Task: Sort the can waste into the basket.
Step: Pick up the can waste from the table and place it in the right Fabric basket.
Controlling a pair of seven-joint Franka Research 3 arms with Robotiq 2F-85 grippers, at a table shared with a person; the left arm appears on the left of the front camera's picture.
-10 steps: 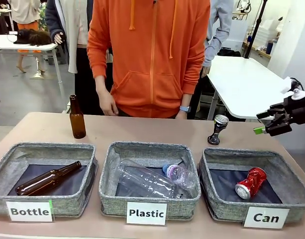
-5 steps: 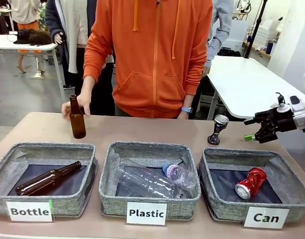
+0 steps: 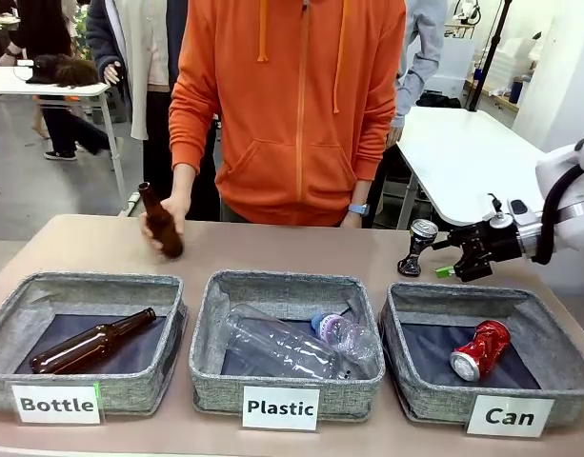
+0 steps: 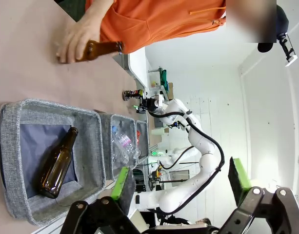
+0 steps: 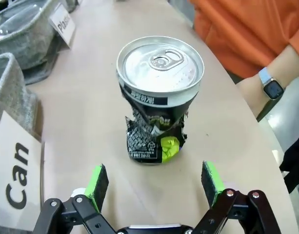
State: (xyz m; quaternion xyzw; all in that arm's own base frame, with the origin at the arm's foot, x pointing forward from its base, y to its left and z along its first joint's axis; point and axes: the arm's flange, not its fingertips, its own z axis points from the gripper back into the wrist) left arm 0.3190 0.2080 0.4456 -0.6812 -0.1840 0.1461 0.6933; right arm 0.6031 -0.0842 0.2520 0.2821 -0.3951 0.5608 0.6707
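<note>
**Right fingers spread in front of the black can**

My right fingers (image 5: 155, 187) are spread wide with nothing between them. In my right wrist view the black can (image 5: 158, 100) stands just beyond the green pads (image 5: 97, 181), lined up with the gap, not touching either pad. It is upright on the table (image 3: 292, 252), crumpled at the waist, its silver top tilted toward me. In the front view my right fingers (image 3: 448, 258) sit just right of that can (image 3: 417, 247), low over the table, behind the far wall of the right-hand basket (image 3: 482, 412) labelled "Can".

My left fingers (image 4: 181, 183) are spread too and hold nothing; they hang well back from the table.

1 red can (image 3: 480, 348) already lies on its side on the dark bottom of the "Can" basket, toward its right half. The middle basket (image 3: 282, 400), labelled "Plastic", holds clear plastic bottles (image 3: 292, 347). The left basket (image 3: 82, 395), labelled "Bottle", holds 1 brown bottle (image 3: 90, 342) lying down.

At the far left of the table, the person's hand (image 3: 168, 221) grips a 2nd brown bottle (image 3: 161, 221), tilted. The person in the orange hoodie (image 3: 292, 105) stands at the far edge.
</note>
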